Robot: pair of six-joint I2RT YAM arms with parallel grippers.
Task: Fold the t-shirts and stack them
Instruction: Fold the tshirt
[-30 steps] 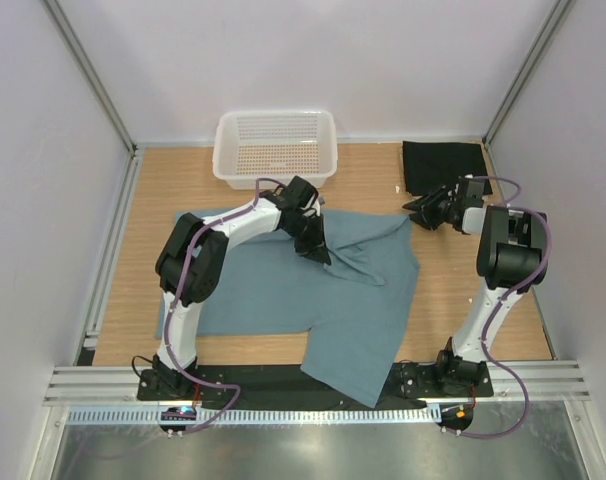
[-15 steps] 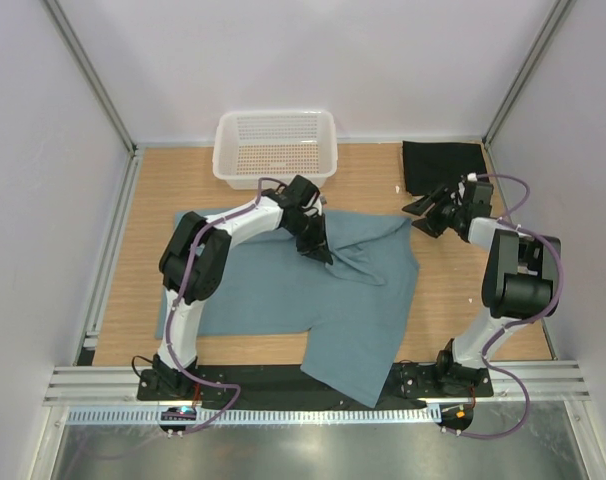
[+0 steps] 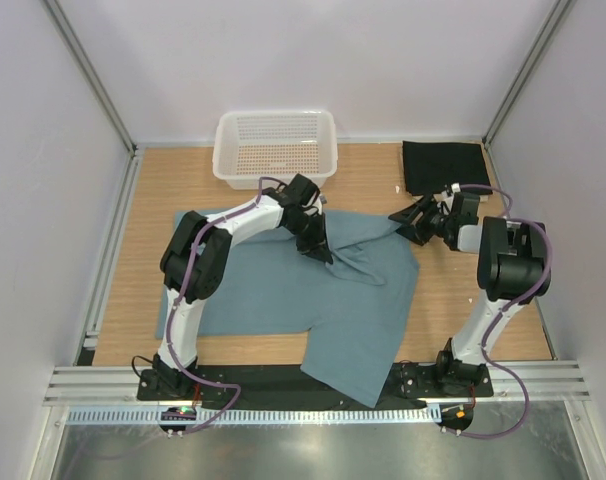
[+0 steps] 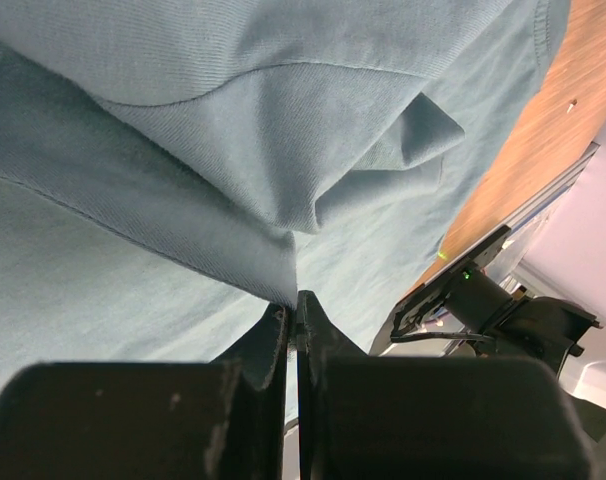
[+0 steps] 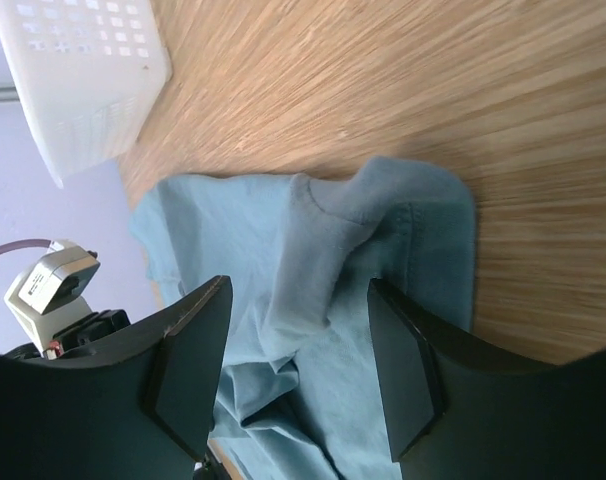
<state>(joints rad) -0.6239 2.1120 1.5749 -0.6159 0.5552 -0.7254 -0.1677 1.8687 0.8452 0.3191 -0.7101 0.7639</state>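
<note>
Folding looks less than half done, judging from the top view. The black t-shirt (image 3: 443, 165) lies as a neat flat square in the far right corner of the table (image 3: 173, 180). The teal t-shirt (image 3: 273, 295) is mostly spread open across the middle, with one end draped over the near edge. No cream shirt shows, and the white basket (image 3: 275, 148) at the far edge looks bare inside. So the teal shirt has yet to be folded and stacked. The left gripper (image 3: 321, 250) sits on that shirt near its far edge, closed on a raised ridge of cloth. The right gripper (image 3: 401, 222) hangs just beside the shirt's far right corner with its jaws apart and nothing in them.

Seen from the left wrist, the left gripper (image 4: 295, 305) is pressed fully shut, with a pinched pleat of the teal t-shirt (image 4: 283, 130) rising from between its tips. Cloth fills much of the picture.

Seen from the right wrist, the right gripper (image 5: 298, 300) stands roughly half open, holding nothing. The bunched corner of the teal t-shirt (image 5: 383, 230) lies straight ahead between the fingers (image 5: 403, 370), on bare wood, with the basket (image 5: 83, 70) beyond it. I cannot tell whether the tips touch the fabric.
</note>
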